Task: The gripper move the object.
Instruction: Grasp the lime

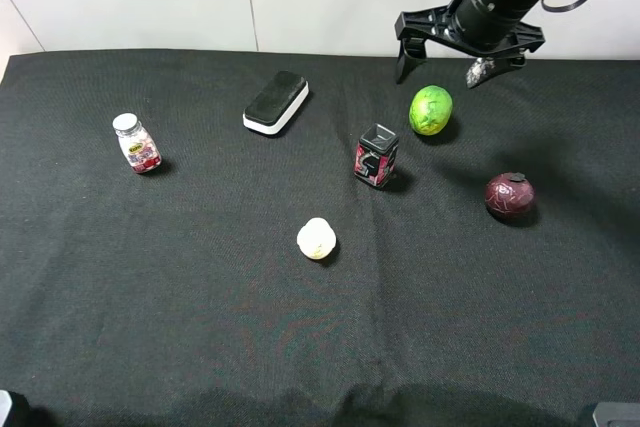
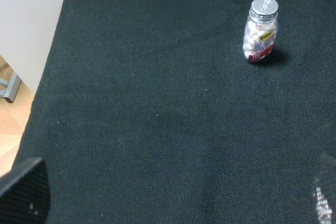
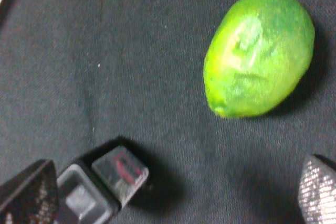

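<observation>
a: entry for the right gripper [image 1: 440, 73]. what state do we log?

b: fingers spread wide apart, nothing between them. it hangs above the table [image 1: 200, 307], with the arm reaching in from the far side.

a: and the green object [image 1: 431, 110]?

b: it lies on the table just below and in front of the right gripper, touching neither finger. in the right wrist view we see it ahead of the fingertips, lying on its side, with mottled skin and a shadow beneath it.

a: what sits around it?

b: a small black-and-red box [image 1: 377, 155] stands near the gripper, beside the green object on the left arm's side and apart from it. a maroon ball [image 1: 509, 195] rests farther out from the gripper, beyond the green object. a pale ball [image 1: 316, 238] lies well apart from the gripper, past the box. a black-and-white block [image 1: 276, 102] lies well apart too, toward the left arm's side.

a: left gripper [image 2: 173, 195]?

b: its fingers stand wide apart and hold nothing. ahead of it a pill bottle [image 2: 261, 31] with a silver cap stands upright, well apart from both fingers.
</observation>
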Controlling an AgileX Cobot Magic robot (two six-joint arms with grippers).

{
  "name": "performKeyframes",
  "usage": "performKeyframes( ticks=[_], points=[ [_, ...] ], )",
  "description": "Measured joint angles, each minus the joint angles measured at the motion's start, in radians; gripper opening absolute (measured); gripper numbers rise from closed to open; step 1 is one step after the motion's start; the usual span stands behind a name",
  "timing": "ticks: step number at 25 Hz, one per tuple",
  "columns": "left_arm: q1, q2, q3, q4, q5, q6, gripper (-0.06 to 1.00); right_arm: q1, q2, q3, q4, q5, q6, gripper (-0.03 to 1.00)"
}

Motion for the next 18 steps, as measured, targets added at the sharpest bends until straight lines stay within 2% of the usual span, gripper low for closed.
performKeyframes(
  ticks=[9,18],
  points=[
    [0.000,0.000,0.000,0.000,0.000,0.000,1.00,0.000,0.123,-0.119,-0.110,-0.013,0.054,0.69],
    [0.000,0.000,0.000,0.000,0.000,0.000,1.00,0.000,0.212,-0.154,-0.173,-0.014,0.066,0.69]
  ],
)
